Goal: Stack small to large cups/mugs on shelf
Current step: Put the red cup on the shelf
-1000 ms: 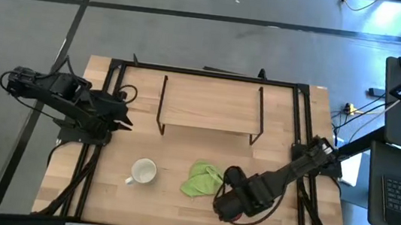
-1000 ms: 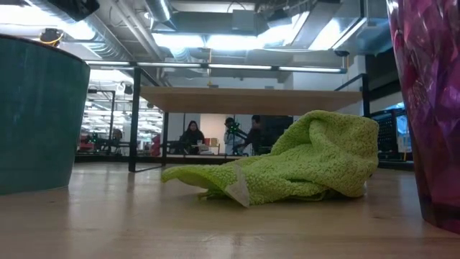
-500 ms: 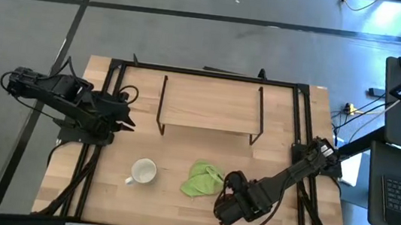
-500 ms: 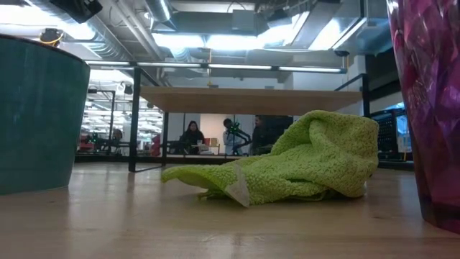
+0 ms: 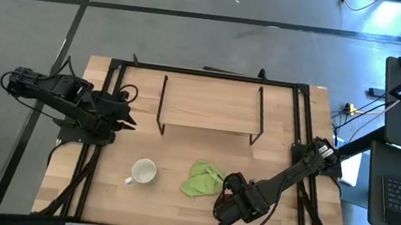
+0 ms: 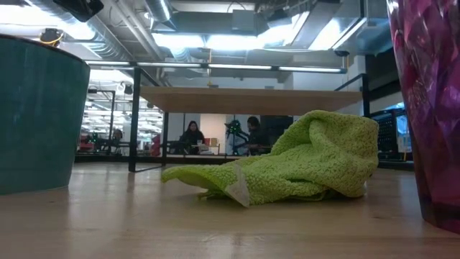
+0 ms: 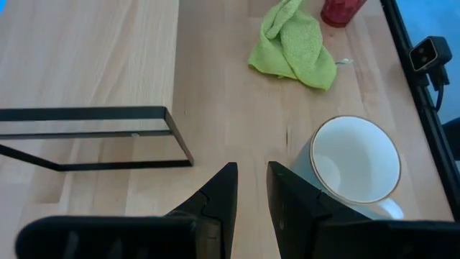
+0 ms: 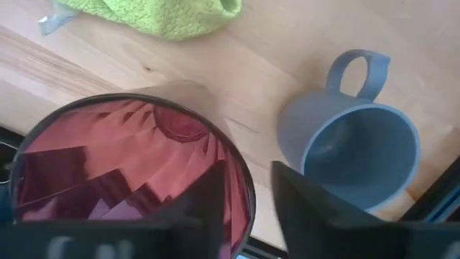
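Note:
The red ribbed tumbler (image 8: 108,173) stands upright on the table near its front edge, and it also shows in the low view (image 6: 431,108). My right gripper (image 8: 251,208) is right above it (image 5: 229,207) and open. One finger is over the tumbler's mouth and one is outside its rim. The grey-blue mug (image 8: 359,144) stands upright beside the tumbler; my right arm hides it in the high view. The cream-white mug (image 5: 143,172) stands upright left of the green cloth (image 5: 200,179). The shelf (image 5: 211,105) is bare. My left gripper (image 7: 250,173) waits at the table's left, open by a narrow gap. My right gripper comes from above with the tumbler's rim (image 8: 246,188), on the side toward the grey-blue mug, between its fingers: one finger inside, one outside. I cannot tell whether they touch the rim. The tumbler stands upright on the table.
The green cloth (image 6: 287,169) lies crumpled between the cream-white mug and the tumbler. The shelf's black rod legs (image 7: 172,129) stand on the table's far half. A black frame (image 5: 301,124) runs along the table's edges. People show in the room behind.
My right gripper has moved a little lower over the tumbler, and still covers it in the high view. The tumbler, the mugs and the cloth have stayed in place.

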You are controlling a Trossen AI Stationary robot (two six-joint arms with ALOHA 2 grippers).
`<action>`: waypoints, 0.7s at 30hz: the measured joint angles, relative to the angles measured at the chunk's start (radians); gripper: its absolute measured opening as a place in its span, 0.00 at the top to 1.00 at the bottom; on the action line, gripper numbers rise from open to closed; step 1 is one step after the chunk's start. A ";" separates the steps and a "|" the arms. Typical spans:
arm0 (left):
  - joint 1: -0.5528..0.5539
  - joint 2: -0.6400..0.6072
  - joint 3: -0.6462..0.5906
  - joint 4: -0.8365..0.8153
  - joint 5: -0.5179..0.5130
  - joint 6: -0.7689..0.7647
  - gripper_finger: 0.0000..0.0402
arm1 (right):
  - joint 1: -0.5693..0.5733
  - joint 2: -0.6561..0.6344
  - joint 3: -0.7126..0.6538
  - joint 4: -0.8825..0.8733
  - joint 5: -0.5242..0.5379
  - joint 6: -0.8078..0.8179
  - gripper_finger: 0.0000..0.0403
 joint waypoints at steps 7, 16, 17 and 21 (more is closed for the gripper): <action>0.000 0.000 0.000 0.001 -0.025 0.001 0.82 | -0.007 -0.005 0.002 -0.013 -0.001 -0.008 0.95; 0.065 0.000 0.000 0.002 -0.027 0.004 0.82 | -0.152 -0.064 0.121 -0.122 -0.033 -0.188 0.97; 0.074 0.000 0.000 0.002 -0.027 0.004 0.82 | -0.175 -0.072 0.146 -0.118 -0.034 -0.224 0.98; 0.104 0.000 0.000 0.009 -0.027 0.013 0.82 | -0.262 -0.109 0.252 -0.113 -0.043 -0.320 0.98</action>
